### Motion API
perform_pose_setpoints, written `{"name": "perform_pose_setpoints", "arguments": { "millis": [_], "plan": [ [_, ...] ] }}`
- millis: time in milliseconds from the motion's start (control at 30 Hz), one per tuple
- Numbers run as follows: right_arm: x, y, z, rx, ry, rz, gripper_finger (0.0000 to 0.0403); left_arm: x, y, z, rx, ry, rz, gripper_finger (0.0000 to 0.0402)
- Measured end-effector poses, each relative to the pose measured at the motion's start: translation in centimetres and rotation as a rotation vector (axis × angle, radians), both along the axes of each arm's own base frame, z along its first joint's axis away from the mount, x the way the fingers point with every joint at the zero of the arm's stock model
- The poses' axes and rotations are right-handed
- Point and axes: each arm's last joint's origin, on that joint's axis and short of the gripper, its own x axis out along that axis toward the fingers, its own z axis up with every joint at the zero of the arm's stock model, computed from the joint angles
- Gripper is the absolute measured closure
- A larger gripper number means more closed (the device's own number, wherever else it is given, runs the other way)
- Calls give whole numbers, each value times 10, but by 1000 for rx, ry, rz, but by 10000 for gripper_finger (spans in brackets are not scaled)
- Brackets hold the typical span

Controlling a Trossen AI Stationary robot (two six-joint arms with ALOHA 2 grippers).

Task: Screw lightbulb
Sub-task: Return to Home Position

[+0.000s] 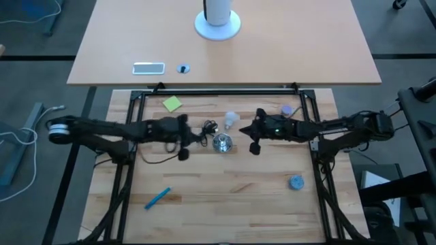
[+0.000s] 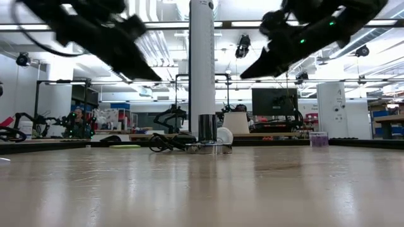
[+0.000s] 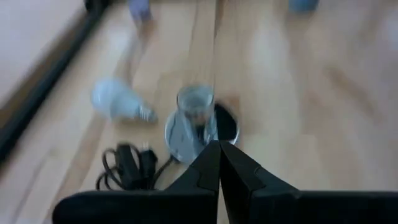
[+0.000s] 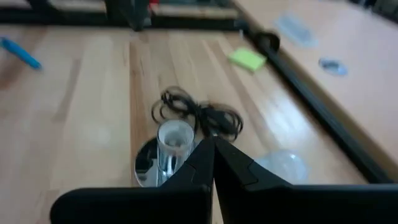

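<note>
Currently held: nothing.
Lightbulb (image 1: 231, 119): on its side on the tabletop (image 1: 225, 194), just beside the socket (image 1: 222, 142).
Left end effector (image 3: 218, 149): fingers pressed together, empty, raised left of socket.
Right end effector (image 4: 212, 144): fingers pressed together, empty, raised right of socket.
Cord (image 1: 208, 127): coiled by socket.

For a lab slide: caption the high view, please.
Left end effector and right end effector hover either side of the metal socket; the lightbulb lies loose beside it.
</note>
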Motion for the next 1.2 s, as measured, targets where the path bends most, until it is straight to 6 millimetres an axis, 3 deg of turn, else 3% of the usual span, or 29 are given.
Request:
{"name": "perform_pose_setpoints", "arguments": {
  "millis": [133, 267, 600, 900, 1200],
  "plan": [
    [-20, 3, 8, -44, -118, 15, 403, -36, -7, 6, -6, -252, 10, 401],
    [-41, 6, 6, -53, -219, 55, 403, -68, -11, -8, -2, -338, 8, 401],
    [-82, 13, -9, -124, -453, 102, 403, -114, -17, -36, 41, -667, -12, 401],
    [-118, 19, -30, -166, -617, 151, 403, -120, -18, -36, -37, -670, 4, 401],
    [-140, 26, -6, -290, -831, 259, 403, -117, -18, -40, -46, -631, 13, 401]
  ]
}}
